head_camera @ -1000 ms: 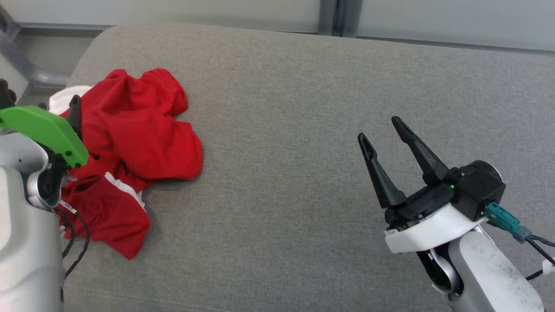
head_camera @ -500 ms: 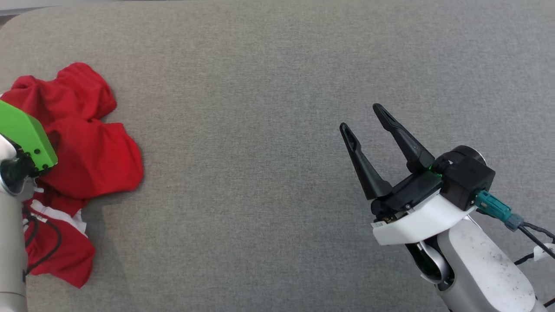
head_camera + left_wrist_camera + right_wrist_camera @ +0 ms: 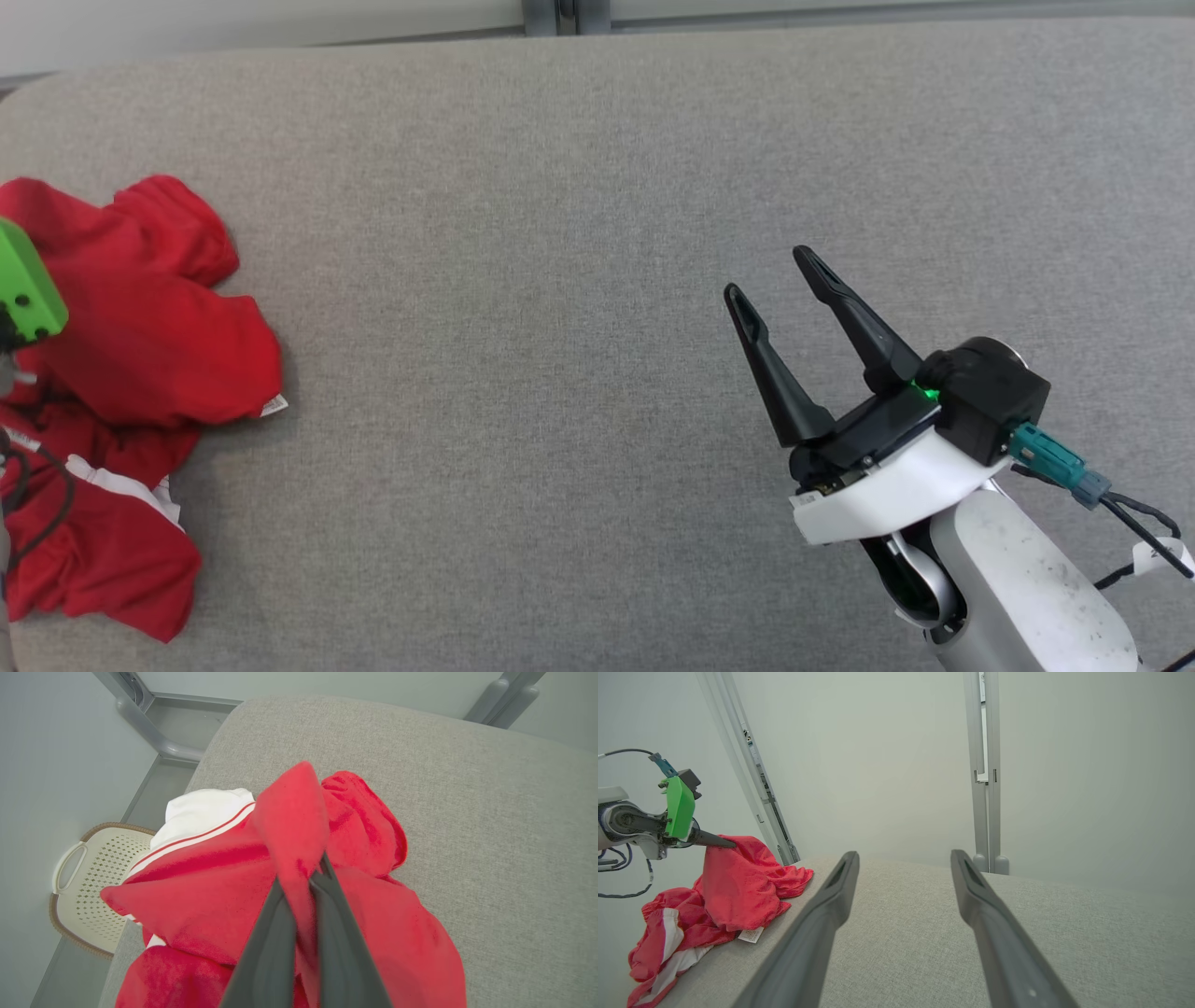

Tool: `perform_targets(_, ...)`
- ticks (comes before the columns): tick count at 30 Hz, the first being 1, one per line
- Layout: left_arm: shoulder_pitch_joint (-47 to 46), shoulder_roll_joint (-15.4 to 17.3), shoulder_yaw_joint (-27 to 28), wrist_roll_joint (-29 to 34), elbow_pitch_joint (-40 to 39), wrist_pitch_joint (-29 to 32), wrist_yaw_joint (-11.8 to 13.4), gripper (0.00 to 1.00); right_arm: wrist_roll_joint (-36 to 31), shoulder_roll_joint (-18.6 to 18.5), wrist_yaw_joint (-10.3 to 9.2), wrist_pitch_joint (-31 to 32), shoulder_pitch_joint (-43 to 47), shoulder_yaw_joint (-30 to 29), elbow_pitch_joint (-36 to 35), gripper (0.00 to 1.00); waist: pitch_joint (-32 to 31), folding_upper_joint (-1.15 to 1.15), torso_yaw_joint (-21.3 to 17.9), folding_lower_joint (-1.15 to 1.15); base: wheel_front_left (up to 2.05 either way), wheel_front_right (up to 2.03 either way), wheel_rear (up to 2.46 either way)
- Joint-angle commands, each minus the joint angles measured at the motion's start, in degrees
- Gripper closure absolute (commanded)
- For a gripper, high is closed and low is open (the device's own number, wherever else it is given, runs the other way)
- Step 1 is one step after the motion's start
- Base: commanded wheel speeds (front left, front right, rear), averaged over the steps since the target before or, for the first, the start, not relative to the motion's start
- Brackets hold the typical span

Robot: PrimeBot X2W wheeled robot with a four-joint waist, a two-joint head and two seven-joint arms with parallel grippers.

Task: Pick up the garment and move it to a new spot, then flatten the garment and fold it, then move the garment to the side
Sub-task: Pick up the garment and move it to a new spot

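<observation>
The left gripper [image 3: 306, 877] was clamped tight, its two dark fingers pinching a raised fold of the red garment [image 3: 210, 882], which stood up in a peak at the fingertips while the rest of the cloth lay bunched beneath and behind them on the gray padded surface [image 3: 467, 812]. Just left of those fingers, the garment's white panel with its red stripe reached the surface's side edge close to the rounded corner; past that edge, lower down, a pale perforated basket [image 3: 93, 872] sat on the floor, and a gray metal rail [image 3: 154, 732] ran beyond the corner. Ahead and to the right of the left fingers the padding was bare out to its far edge. The right gripper [image 3: 767, 273] hovered with its fingers spread wide and nothing between them, well apart from the garment, which lay far off to its left with a small white label [image 3: 274, 405] at its nearest hem. Between that hem and the right fingers, and ahead of them, there was a broad stretch of uncovered gray fabric. In the right wrist view this ran on to the surface's far edge, where an upright metal post [image 3: 985, 788] stood against a pale wall, just right of the fingers' line.
</observation>
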Motion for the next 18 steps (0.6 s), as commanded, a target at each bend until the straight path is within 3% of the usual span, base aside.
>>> perform_targets(1, -1.23, -0.53, -0.17, -0.79, -1.41, -0.96, -0.63, 1.0, 0.62, 0.17, 0.0, -0.15, 1.26, -0.67, 0.12, 0.0, -2.1, 0.0, -0.54, -0.01, 0.0, 0.0, 0.0)
perform_targets(10, 0.93, -4.2, -6.61, -8.54, -16.61, -1.38, -1.86, 1.0, 1.82, 0.95, 0.0, -0.15, 4.94, -3.15, -0.08, 0.0, -8.27, 0.0, -3.56, -0.01, 0.0, 0.0, 0.0)
perform_targets(18, 6.63, -5.61, -13.07, -15.43, -33.45, -1.46, -1.86, 1.0, 1.06, 0.69, 0.0, -0.15, 7.8, -5.07, -0.46, 0.0, -12.08, 0.0, -9.63, -0.01, 0.0, 0.0, 0.0)
